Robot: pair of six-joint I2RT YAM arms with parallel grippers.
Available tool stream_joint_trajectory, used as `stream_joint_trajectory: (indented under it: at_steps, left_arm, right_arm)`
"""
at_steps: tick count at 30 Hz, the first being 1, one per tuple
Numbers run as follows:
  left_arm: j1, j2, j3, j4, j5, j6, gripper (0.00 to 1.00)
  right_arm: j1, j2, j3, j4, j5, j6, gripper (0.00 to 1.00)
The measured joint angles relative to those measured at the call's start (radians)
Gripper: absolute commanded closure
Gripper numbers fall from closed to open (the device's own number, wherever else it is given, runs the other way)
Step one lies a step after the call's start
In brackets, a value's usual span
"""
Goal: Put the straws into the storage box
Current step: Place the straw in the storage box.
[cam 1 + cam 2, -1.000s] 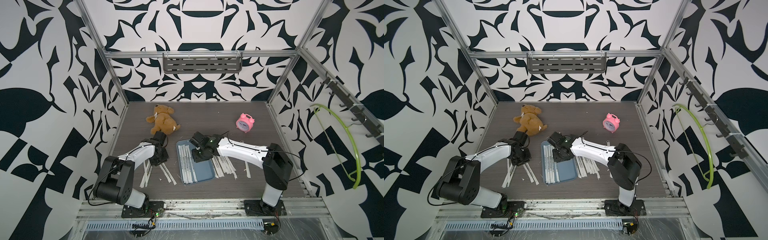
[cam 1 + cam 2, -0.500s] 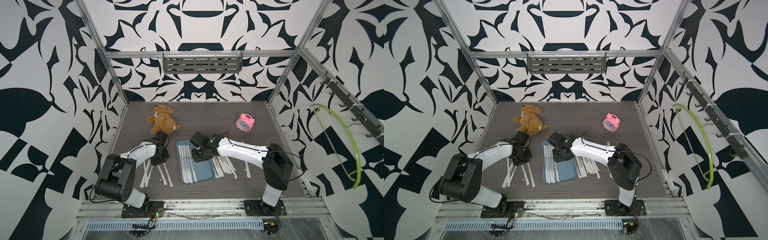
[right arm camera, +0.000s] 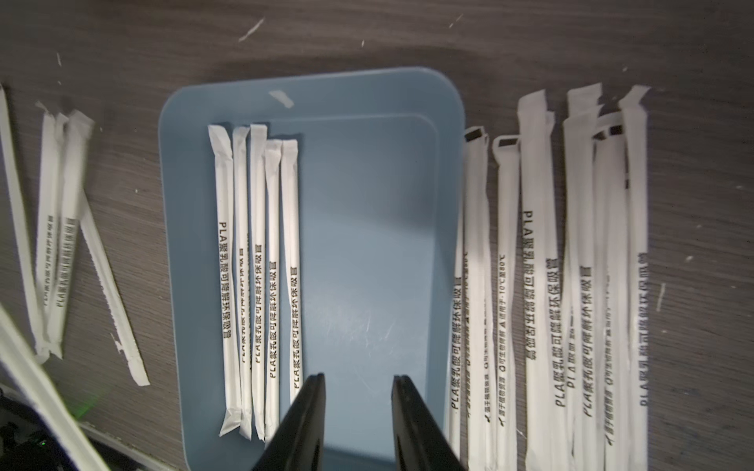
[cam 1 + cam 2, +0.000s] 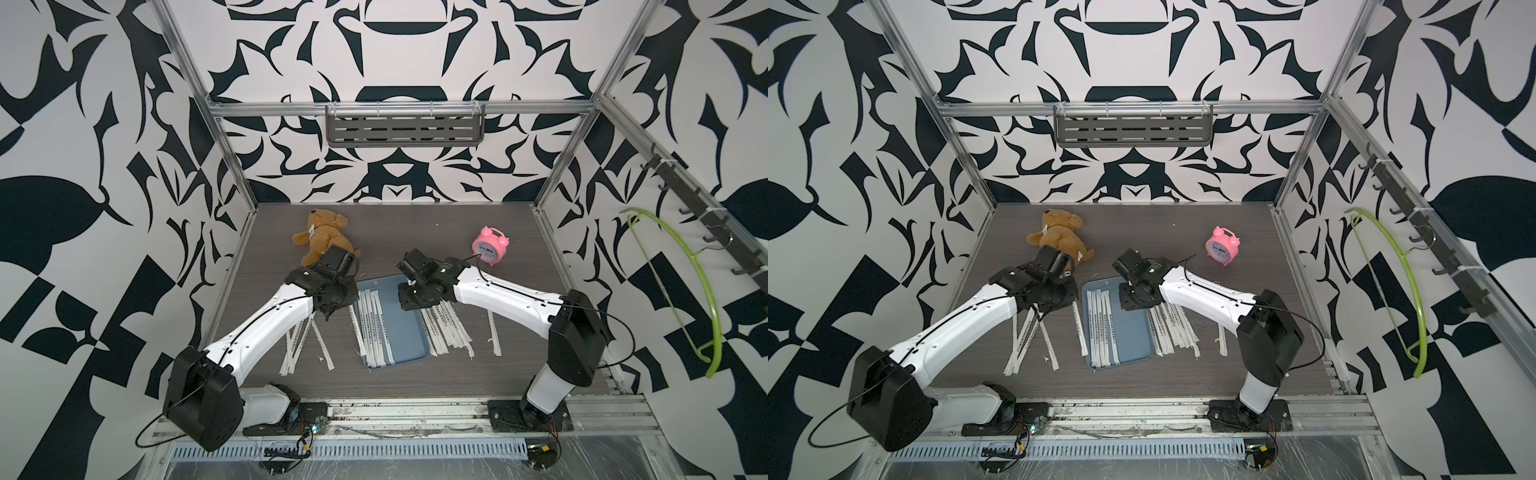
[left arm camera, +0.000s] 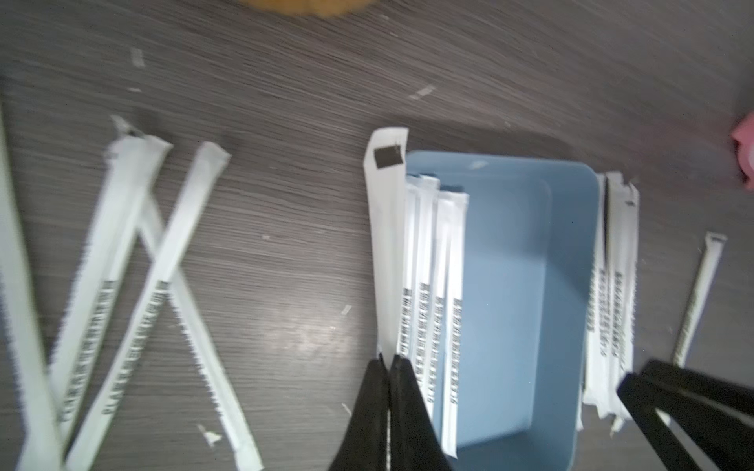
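Black left gripper (image 5: pixel 387 381) pressed together, pinching one straw (image 5: pixel 385 244) at the left rim of the storage box (image 5: pixel 530 306), closed and edged right since a second ago, right gripper (image 3: pixel 359 407) unchanged, spread and empty over the box's far end, five straws (image 3: pixel 257 265) lying inside, loose straws (image 3: pixel 571 285) on the table (image 3: pixel 693 122) either side.

The storage box (image 4: pixel 409 336) sits centrally on the worktop (image 4: pixel 395 224), toward the front edge. Five straws (image 3: pixel 253 265) lie side by side in its left half. Scattered straws (image 4: pixel 299 340) lie crossed on the worktop left of the box. A row of straws (image 4: pixel 446 328) lies along its right rim. The teddy bear (image 4: pixel 322 239) lies behind-left and the alarm clock (image 4: pixel 490 245) behind-right.
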Motion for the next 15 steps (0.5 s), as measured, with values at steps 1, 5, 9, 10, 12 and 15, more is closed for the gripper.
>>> stream_joint_trajectory:
  at_steps: [1, 5, 9, 10, 12, 15]
  left_arm:
    - [-0.037, 0.031, 0.013, 0.012, 0.005, -0.009, 0.97]
    - [-0.101, 0.161, 0.037, 0.080, 0.028, -0.042, 0.97]
    - [-0.119, 0.274, 0.061, 0.141, 0.051, -0.065, 0.97]
    - [-0.126, 0.303, 0.074, 0.153, 0.056, -0.069, 0.97]
    - [-0.139, 0.351, 0.091, 0.184, 0.066, -0.077, 0.97]
    - [-0.154, 0.412, 0.093, 0.220, 0.078, -0.088, 0.97]
  right_arm:
    - [-0.010, -0.005, -0.001, 0.000, 0.002, -0.002, 0.67]
    - [-0.034, -0.013, -0.013, -0.004, 0.004, -0.008, 0.67]
    - [-0.040, -0.016, -0.025, -0.011, 0.005, -0.021, 0.67]
    - [-0.041, -0.017, -0.029, -0.011, 0.005, -0.023, 0.67]
    - [-0.042, -0.017, -0.035, -0.012, 0.005, -0.025, 0.67]
    - [-0.045, -0.017, -0.048, -0.013, 0.005, -0.026, 0.67]
